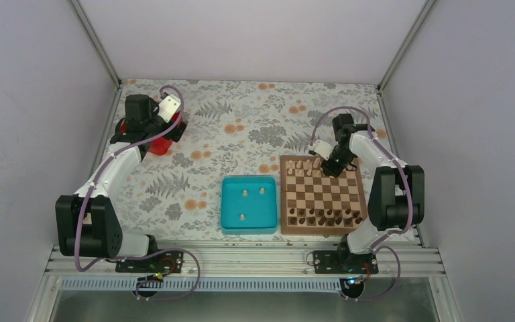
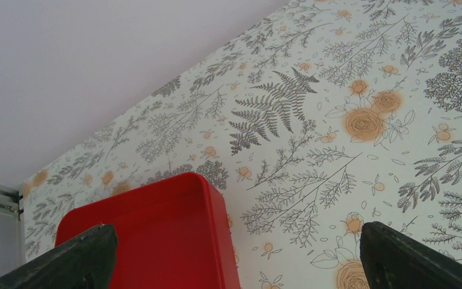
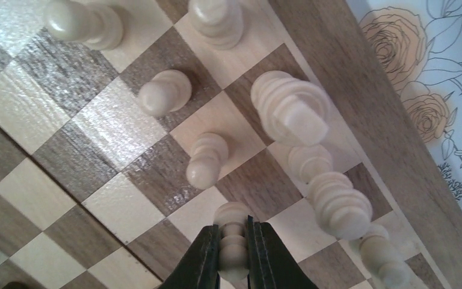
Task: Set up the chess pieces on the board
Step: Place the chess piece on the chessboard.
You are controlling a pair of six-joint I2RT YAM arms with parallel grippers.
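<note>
1. Chess pieces: tiny, pale beige turned wood. Most stand in rows along the far edge of the board. Three more stand apart in the teal tray just left of it.
2. Board: light and dark brown checks with a brown border, on the right half of the table. Dark pieces line its near edge.
3. Right gripper: clamped on one pale pawn over the board's far rows.
4. Left gripper: jaws wide apart, nothing held, above a red container at the table's far left corner.
</note>
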